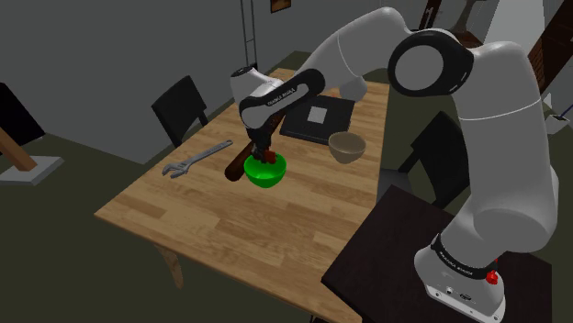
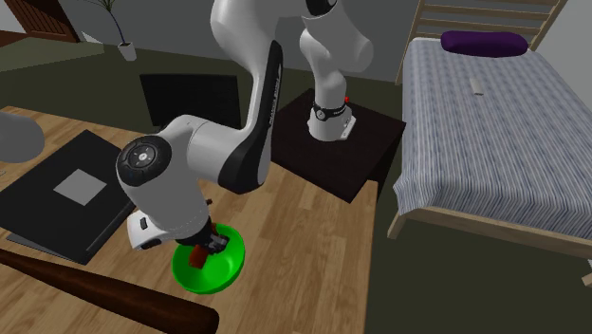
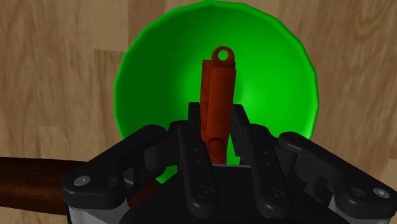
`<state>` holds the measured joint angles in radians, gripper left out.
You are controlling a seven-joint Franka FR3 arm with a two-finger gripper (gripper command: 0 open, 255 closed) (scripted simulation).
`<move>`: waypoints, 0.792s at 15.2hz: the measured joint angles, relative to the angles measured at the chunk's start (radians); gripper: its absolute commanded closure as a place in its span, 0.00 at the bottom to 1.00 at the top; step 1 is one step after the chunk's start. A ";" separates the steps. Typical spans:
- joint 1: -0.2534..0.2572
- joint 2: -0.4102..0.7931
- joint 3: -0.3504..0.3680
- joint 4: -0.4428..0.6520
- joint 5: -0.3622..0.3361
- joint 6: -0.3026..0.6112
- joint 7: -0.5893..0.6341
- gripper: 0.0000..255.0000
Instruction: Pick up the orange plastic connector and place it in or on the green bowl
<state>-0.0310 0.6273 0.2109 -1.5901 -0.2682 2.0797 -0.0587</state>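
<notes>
The green bowl [image 1: 266, 171] stands near the middle of the wooden table [image 1: 211, 220]. My gripper [image 1: 261, 156] hangs just above it, shut on the reddish-orange connector [image 3: 217, 95]. In the wrist view the connector is a long bar with a small ring at its far end. It sticks out from between the fingers [image 3: 194, 130] over the inside of the bowl [image 3: 267, 70]. In the second exterior view the gripper [image 2: 204, 249] reaches into the bowl [image 2: 220, 270], and the connector [image 2: 198, 256] shows as a dark red piece at the fingertips.
A dark brown club [image 1: 237, 165] lies right beside the bowl, toward the shoulder view's left. A grey wrench [image 1: 196, 158] lies beyond it. A brown bowl [image 1: 347, 146] and a flat black slab [image 1: 319, 117] sit farther back. A black chair [image 1: 180, 105] stands at the table's far side.
</notes>
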 measured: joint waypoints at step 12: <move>0.002 0.022 -0.004 -0.009 -0.007 0.031 0.006 0.00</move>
<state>-0.0293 0.6490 0.2066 -1.5995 -0.2751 2.1105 -0.0523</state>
